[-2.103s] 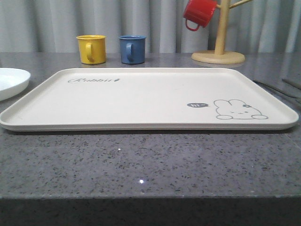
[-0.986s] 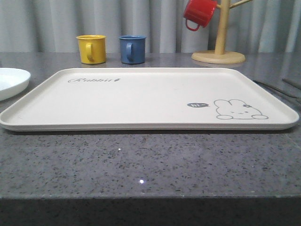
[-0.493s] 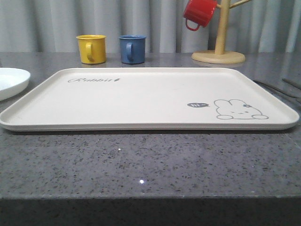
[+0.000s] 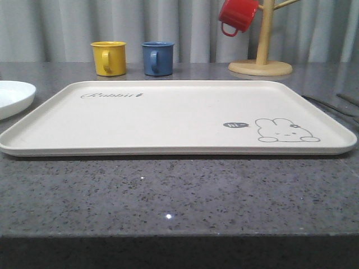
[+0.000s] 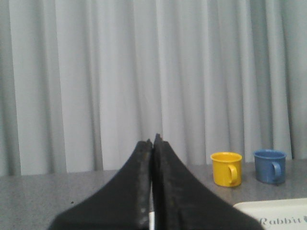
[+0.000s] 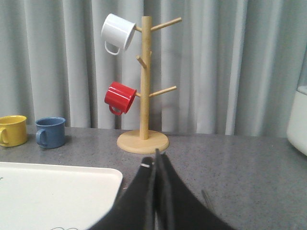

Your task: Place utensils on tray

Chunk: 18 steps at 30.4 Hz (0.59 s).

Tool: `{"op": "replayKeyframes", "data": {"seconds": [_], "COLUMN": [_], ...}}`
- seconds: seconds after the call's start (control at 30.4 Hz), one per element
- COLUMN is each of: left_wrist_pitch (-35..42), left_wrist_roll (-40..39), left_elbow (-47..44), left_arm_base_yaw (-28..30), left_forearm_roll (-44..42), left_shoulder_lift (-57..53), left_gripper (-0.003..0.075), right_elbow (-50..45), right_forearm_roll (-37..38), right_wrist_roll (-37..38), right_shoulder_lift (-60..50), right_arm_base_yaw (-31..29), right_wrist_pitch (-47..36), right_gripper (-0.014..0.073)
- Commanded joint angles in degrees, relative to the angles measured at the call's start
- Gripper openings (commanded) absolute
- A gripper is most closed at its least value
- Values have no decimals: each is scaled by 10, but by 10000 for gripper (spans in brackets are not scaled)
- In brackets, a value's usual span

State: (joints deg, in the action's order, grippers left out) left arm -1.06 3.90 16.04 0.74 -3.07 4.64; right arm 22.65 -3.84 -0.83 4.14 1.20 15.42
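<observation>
Tray reads "Rabbit" and "hi"; left hand and right hand both closed empty

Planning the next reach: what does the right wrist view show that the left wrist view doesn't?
Right wrist view: the shut right gripper, a wooden mug tree holding a white mug and a red mug, and a thin metal utensil tip on the counter. Left wrist view: the shut left gripper and the tray's "Rabbit" script. Both: the yellow mug, blue mug, cream tray and curtain.
</observation>
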Motion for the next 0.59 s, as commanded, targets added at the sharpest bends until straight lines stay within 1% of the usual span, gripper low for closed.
{"op": "replayKeyframes", "data": {"seconds": [0.0, 0.07, 0.16, 0.26, 0.43, 0.49, 0.56], "left_wrist_pitch": [-50, -80, -82, -69, -65, -66, -66], "left_wrist_roll": [-4, -4, -4, -4, -4, -4, -4], "left_elbow": [71, 101, 123, 129, 129, 129, 129], "left_arm_base_yaw": [0, 0, 0, 0, 0, 0, 0], "left_forearm_roll": [-5, -5, -5, -5, -5, -5, -5], "left_shoulder_lift": [73, 120, 172, 193, 196, 196, 196], "left_gripper": [-18, -18, -18, -18, -13, 26, 94], "right_elbow": [62, 81, 88, 88, 88, 88, 88], "right_forearm_roll": [-2, -2, -2, -2, -2, -2, -2], "right_wrist_roll": [-5, -5, -5, -5, -5, -5, -5], "right_shoulder_lift": [68, 113, 160, 175, 175, 175, 175], "right_arm_base_yaw": [-3, -3, -3, -3, -3, -3, -3], "right_wrist_pitch": [9, 22, 21, 17, 16, 16, 16], "right_gripper": [-67, -67, -67, -67, -62, -35, 12]}}
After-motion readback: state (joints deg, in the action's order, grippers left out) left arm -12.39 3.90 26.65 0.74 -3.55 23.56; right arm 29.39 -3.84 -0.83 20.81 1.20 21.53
